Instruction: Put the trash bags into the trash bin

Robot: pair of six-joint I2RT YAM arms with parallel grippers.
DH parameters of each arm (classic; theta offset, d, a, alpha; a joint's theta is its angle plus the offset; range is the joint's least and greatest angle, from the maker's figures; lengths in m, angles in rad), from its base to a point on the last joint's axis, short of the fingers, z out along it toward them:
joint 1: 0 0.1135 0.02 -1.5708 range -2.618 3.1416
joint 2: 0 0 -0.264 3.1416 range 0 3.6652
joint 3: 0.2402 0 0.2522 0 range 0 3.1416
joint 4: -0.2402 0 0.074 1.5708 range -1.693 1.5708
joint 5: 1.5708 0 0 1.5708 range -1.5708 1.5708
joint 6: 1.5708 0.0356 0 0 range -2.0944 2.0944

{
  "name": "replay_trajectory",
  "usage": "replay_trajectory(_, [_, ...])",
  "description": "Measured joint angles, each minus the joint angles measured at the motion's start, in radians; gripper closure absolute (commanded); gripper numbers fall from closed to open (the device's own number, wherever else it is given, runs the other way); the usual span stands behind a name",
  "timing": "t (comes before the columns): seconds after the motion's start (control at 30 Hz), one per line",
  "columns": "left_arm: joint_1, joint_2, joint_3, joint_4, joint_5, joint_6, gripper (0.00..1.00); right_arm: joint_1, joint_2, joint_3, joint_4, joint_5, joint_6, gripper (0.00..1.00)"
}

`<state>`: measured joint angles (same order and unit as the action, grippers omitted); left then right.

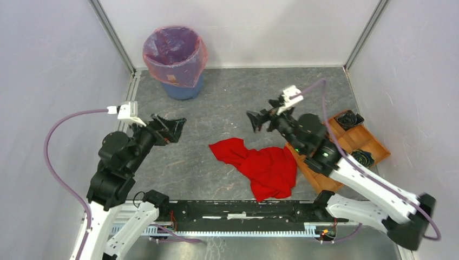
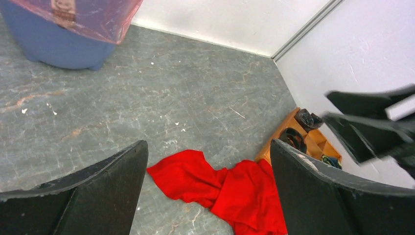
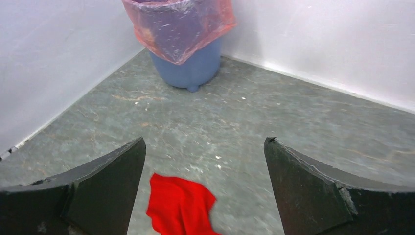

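Trash bag (image 1: 182, 69) in trash bin (image 1: 187, 90), well beyond left gripper (image 1: 178, 131), right gripper (image 1: 261, 114)

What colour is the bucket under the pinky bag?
The trash bin is blue, clearest in the right wrist view.

Overhead plus two low wrist views, sharing trash bin (image 1: 184, 90)

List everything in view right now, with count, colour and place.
trash bin: one, blue, far left corner.
trash bag: one, see-through pinkish red, lining the bin, folded over its rim.
tray: one, orange-brown, right side.
dark round items: at least two, black, in the tray's compartments.
cloth: one, red, crumpled near the middle, left of the tray.
left gripper: one, black, open and empty, on the left.
right gripper: one, black, open and empty, right of centre.
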<state>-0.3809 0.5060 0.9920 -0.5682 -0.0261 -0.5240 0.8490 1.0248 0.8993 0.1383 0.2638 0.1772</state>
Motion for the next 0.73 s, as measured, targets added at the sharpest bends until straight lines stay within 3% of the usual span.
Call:
replay_trajectory(0.2, [0.000,0.130,0.095,0.041,-0.019,0.034,0.00,0.000,-0.311,0.004,-0.317,0.035,-0.084,0.02])
replay_trajectory(0.3, [0.000,0.153,0.135,0.055,-0.031,0.051,0.00,0.000,-0.392,0.035,-0.409,0.053,-0.106,0.02])
replay_trajectory(0.5, [0.000,0.164,0.177,0.066,-0.052,0.062,0.00,0.000,-0.489,0.101,-0.464,0.105,-0.140,0.02])
replay_trajectory(0.73, [0.000,0.163,0.177,0.065,-0.066,0.062,0.00,-0.001,-0.493,0.112,-0.503,0.180,-0.141,0.02])
